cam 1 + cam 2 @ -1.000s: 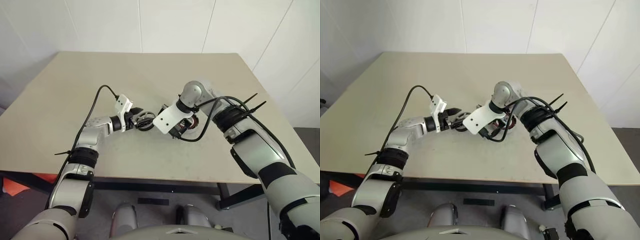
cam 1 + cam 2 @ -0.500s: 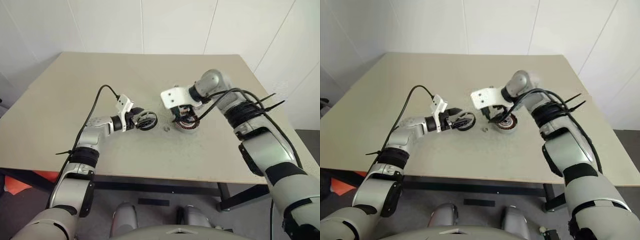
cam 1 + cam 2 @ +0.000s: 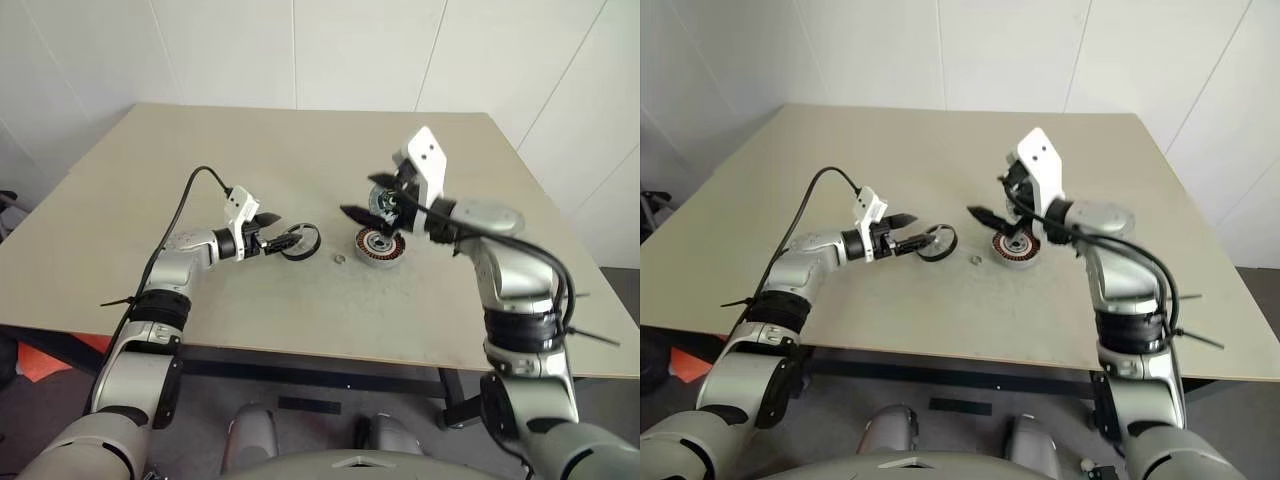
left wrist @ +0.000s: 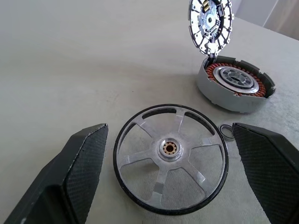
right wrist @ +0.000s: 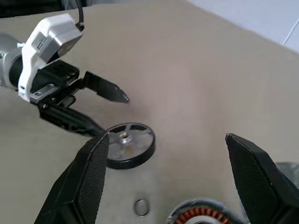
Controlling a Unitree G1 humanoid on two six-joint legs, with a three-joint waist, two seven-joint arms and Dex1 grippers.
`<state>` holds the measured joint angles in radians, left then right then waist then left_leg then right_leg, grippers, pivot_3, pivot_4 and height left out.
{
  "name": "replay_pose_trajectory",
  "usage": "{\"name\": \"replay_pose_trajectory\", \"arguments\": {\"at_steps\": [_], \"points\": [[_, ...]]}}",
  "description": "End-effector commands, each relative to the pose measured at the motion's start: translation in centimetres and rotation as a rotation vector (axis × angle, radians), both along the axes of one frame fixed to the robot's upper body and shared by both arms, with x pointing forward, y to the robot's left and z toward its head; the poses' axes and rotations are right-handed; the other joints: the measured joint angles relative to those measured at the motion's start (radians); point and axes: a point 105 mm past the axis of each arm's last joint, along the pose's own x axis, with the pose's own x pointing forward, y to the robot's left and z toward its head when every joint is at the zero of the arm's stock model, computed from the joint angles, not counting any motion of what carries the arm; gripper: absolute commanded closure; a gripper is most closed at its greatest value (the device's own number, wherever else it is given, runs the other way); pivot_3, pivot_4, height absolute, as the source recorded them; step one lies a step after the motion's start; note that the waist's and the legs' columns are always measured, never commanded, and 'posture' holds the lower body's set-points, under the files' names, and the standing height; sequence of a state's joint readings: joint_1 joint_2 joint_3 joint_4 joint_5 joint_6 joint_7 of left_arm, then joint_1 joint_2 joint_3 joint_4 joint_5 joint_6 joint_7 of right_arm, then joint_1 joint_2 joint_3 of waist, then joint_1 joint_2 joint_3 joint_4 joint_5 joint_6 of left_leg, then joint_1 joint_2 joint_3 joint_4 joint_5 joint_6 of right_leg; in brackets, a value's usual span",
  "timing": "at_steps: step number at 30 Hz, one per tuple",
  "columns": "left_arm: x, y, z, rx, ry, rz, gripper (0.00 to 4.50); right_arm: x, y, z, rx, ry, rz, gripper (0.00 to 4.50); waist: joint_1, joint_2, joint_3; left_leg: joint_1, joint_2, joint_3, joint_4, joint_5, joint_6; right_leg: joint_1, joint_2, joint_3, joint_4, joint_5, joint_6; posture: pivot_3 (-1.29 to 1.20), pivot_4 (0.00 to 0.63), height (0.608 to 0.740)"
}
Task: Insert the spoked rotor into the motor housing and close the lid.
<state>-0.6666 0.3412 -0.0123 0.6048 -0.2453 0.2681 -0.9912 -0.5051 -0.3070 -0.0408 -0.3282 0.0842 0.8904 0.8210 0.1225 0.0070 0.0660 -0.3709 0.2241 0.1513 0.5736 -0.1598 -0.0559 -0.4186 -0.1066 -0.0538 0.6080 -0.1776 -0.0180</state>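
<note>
The spoked rotor (image 4: 170, 157), a black-rimmed wheel with silver spokes, lies flat on the table. My left gripper (image 3: 278, 240) is open, and its fingers (image 4: 74, 172) stand on either side of the rotor with gaps showing. To the right sits the motor housing (image 3: 378, 247), its copper windings uncovered. The lid (image 4: 210, 23) stands upright at the housing's far edge. My right gripper (image 3: 362, 203) hangs open above the housing, pointing toward the rotor, with nothing between its fingers (image 5: 93, 177).
A small metal ring (image 3: 339, 258) lies on the beige table (image 3: 200, 150) between the rotor and the housing. White walls rise behind the table's far edge.
My right arm has lifted off the housing, swung up and to the right, and rolled its wrist; the housing and the upright lid are now uncovered. The left gripper stayed at the rotor.
</note>
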Motion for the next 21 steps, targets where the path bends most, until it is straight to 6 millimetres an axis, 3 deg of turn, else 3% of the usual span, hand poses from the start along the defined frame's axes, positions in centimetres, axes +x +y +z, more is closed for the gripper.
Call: {"name": "replay_pose_trajectory", "arguments": {"at_steps": [1, 9, 12, 21], "points": [[0.6, -0.5, 1.6, 0.001, -0.053, -0.026, 0.00, -1.1, 1.7, 0.2, -0.026, -0.036, 0.009, 0.04, 0.001, 0.000, 0.000, 0.001, 0.000, 0.000, -0.002, 0.001, -0.001, 0.000, 0.000, 0.000, 0.000, -0.002, 0.003, 0.00, 0.000, 0.740], [1.1, 0.0, 1.7, 0.011, -0.060, -0.008, 0.00, 0.5, 6.3, -2.2, 0.077, 0.121, 0.041, 0.04, -0.002, 0.000, 0.000, 0.005, -0.001, -0.001, -0.009, 0.004, -0.007, 0.000, 0.000, 0.000, -0.001, -0.002, 0.004, 0.00, 0.000, 0.740], [1.0, 0.9, 1.6, 0.016, -0.061, 0.018, 0.00, 1.8, 6.2, -4.0, 0.091, 0.189, -0.016, 0.04, -0.001, 0.000, 0.000, 0.004, -0.001, -0.001, -0.009, 0.004, -0.007, -0.001, 0.000, 0.000, -0.001, -0.002, 0.004, 0.00, 0.000, 0.740], [0.5, 4.1, 1.4, 0.041, -0.063, 0.098, 0.00, 4.4, 4.8, -5.7, 0.145, 0.261, -0.179, 0.04, -0.001, 0.000, 0.000, 0.000, -0.001, -0.001, -0.011, 0.005, -0.008, -0.003, 0.001, 0.000, -0.001, 0.000, -0.002, 0.00, 0.000, 0.740]]}}
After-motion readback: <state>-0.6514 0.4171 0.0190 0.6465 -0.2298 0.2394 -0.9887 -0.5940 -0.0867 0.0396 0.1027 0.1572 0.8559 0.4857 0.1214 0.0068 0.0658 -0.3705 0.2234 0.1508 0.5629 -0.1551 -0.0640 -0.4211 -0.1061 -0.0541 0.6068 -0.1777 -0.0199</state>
